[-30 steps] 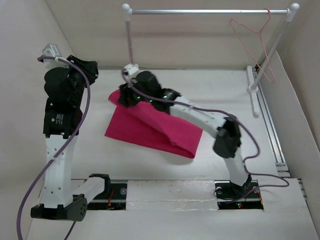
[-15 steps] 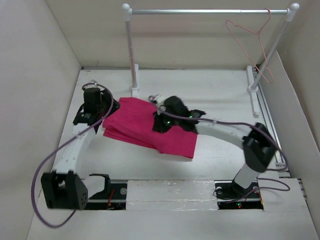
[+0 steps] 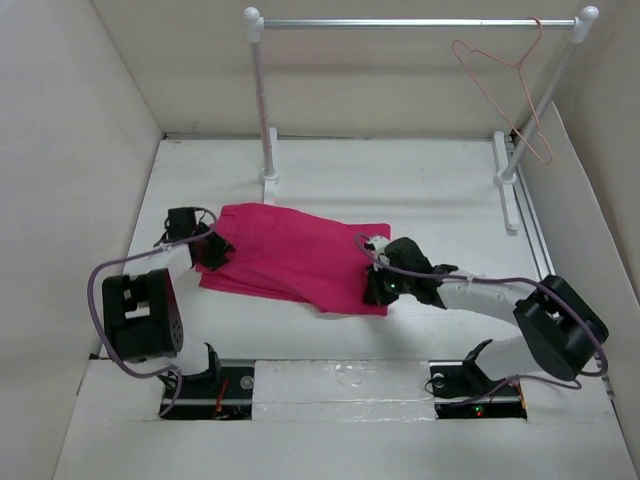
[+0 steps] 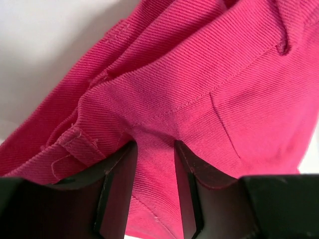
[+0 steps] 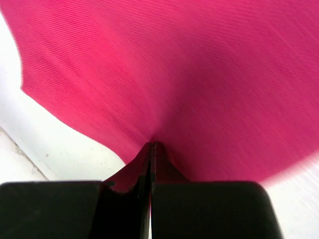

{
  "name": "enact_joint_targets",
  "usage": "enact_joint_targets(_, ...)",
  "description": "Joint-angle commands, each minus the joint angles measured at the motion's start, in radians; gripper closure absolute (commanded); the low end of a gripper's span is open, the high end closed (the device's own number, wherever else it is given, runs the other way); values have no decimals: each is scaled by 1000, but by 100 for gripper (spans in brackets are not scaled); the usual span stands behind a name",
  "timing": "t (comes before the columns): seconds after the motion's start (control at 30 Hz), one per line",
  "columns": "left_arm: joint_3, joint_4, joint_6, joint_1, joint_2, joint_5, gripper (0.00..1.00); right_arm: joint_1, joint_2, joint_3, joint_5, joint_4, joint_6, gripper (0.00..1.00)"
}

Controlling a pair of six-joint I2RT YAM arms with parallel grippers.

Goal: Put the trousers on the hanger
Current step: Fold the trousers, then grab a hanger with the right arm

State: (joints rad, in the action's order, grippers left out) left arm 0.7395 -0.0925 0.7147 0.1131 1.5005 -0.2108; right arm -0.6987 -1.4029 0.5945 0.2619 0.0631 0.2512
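Observation:
The magenta trousers [image 3: 290, 255] lie folded flat on the table's middle. My left gripper [image 3: 212, 250] is low at their left end. In the left wrist view a thick seamed fold of the trousers [image 4: 199, 74] fills the gap between the half-closed fingers of the left gripper [image 4: 154, 149]. My right gripper [image 3: 372, 290] is at the near right corner of the cloth. In the right wrist view that gripper [image 5: 152, 145] is shut tight, and creases in the trousers [image 5: 199, 74] run into its tip. The pale pink hanger [image 3: 500, 80] hangs at the rail's right end.
A silver rail [image 3: 420, 22] on two white posts spans the back of the table. A white post foot [image 3: 270, 175] stands just behind the trousers' left end. Beige walls close in the left, back and right sides.
The left arm came down from upright to the trousers' left end. The right gripper moved from the far left of the cloth to its near right corner and shut. The trousers now lie flatter.

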Motion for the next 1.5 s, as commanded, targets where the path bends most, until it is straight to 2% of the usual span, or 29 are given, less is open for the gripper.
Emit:
enact_joint_targets(0.0, -158, -88, 17, 120, -121, 80, 65, 38, 44, -82, 22, -48, 7, 100)
enact_joint_targets(0.17, -178, -148, 15, 135, -383, 19, 65, 83, 131, 11, 40, 142, -104, 97)
enact_joint_targets(0.23, -125, -159, 19, 93, -462, -4, 65, 116, 162, 109, 66, 202, -144, 90)
enact_joint_targets(0.33, -17, -165, 22, -39, -462, 16, 66, 188, 101, 224, 153, 170, -185, 92)
enact_joint_targets(0.4, 23, -118, 12, -140, -445, -7, 67, 214, 30, 293, 233, 100, -185, 98)
enact_joint_targets(0.5, 108, -81, -17, -264, -332, -10, 68, 214, -122, 344, 281, -23, -173, 99)
enact_joint_targets(0.53, 138, -94, -29, -371, -256, 10, 68, 225, -161, 373, 298, -43, -168, 100)
enact_joint_targets(0.63, 230, -112, -57, -545, -134, 8, 68, 290, -330, 409, 362, -167, -132, 100)
enact_joint_targets(0.77, 195, -23, -50, -647, -63, -4, 68, 376, -490, 455, 395, -265, -92, 100)
enact_joint_targets(0.87, 106, -32, -44, -647, -33, 65, 69, 398, -536, 447, 430, -365, -15, 100)
enact_joint_targets(0.9, 94, -71, -53, -647, -31, 97, 69, 386, -535, 442, 442, -411, -3, 98)
enact_joint_targets(0.97, 71, -108, -66, -647, -43, 145, 70, 367, -501, 449, 445, -392, 2, 93)
enact_joint_targets(1.07, 49, -145, -103, -647, -134, 198, 70, 335, -389, 472, 458, -341, -16, 75)
enact_joint_targets(1.1, 55, -148, -113, -647, -166, 200, 70, 321, -351, 505, 453, -272, -32, 64)
enact_joint_targets(1.17, 81, -148, -136, -647, -210, 189, 70, 321, -242, 563, 447, -180, -110, 56)
enact_joint_targets(1.2, 124, -151, -142, -647, -213, 182, 74, 321, -207, 599, 433, -73, -143, 55)
enact_joint_targets(1.23, 153, -153, -150, -647, -206, 174, 76, 338, -174, 696, 394, 2, -186, 59)
enact_joint_targets(1.27, 179, -151, -162, -647, -198, 156, 80, 352, -119, 752, 361, 74, -285, 68)
enact_joint_targets(1.3, 236, -150, -170, -647, -185, 145, 91, 370, -99, 813, 321, 198, -323, 93)
enact_joint_targets(1.33, 266, -148, -179, -658, -148, 128, 98, 393, -78, 920, 216, 246, -355, 100)
enact_joint_targets(1.4, 355, -150, -210, -667, -109, 114, 100, 496, -36, 1005, 86, 329, -404, 100)
enact_joint_targets(1.43, 423, -160, -233, -717, -56, 134, 100, 595, -22, 1075, 103, 336, -411, 100)
enact_joint_targets(1.47, 423, -161, -233, -717, -56, 134, 100, 654, -22, 1076, 103, 336, -411, 100)
